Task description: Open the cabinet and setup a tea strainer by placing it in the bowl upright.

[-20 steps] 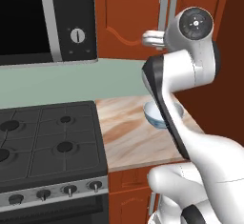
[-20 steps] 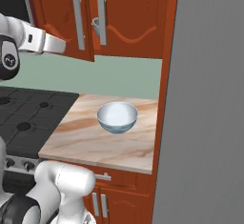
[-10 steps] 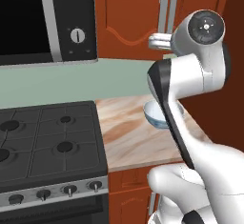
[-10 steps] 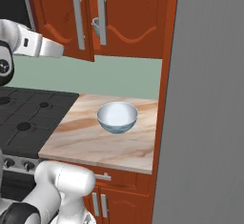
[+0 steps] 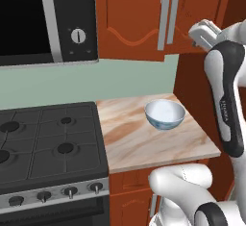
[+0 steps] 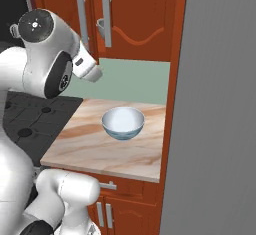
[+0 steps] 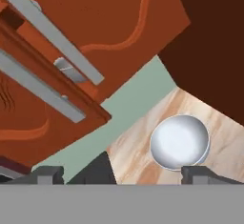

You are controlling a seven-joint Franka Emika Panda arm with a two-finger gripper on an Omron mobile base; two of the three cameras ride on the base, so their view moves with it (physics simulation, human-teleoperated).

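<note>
while the gripper (image 7: 122, 173) hangs up by the cabinet (image 5: 139, 18) doors with its fingers (image 7: 47, 174) wide apart and holding nothing, the bowl (image 5: 165, 114) sits on the counter (image 5: 129, 141) beside the stove (image 5: 48, 143).

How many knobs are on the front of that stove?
4 visible in the left base view, in a row along the stove's front panel: far left, next, third, rightmost. More may sit beyond the picture's left edge.

Arm raised, elbow bent, wrist high. Claw (image 7: 122, 174) open wide, fingertips (image 7: 47, 174) well apart, nothing betw. them.
</note>
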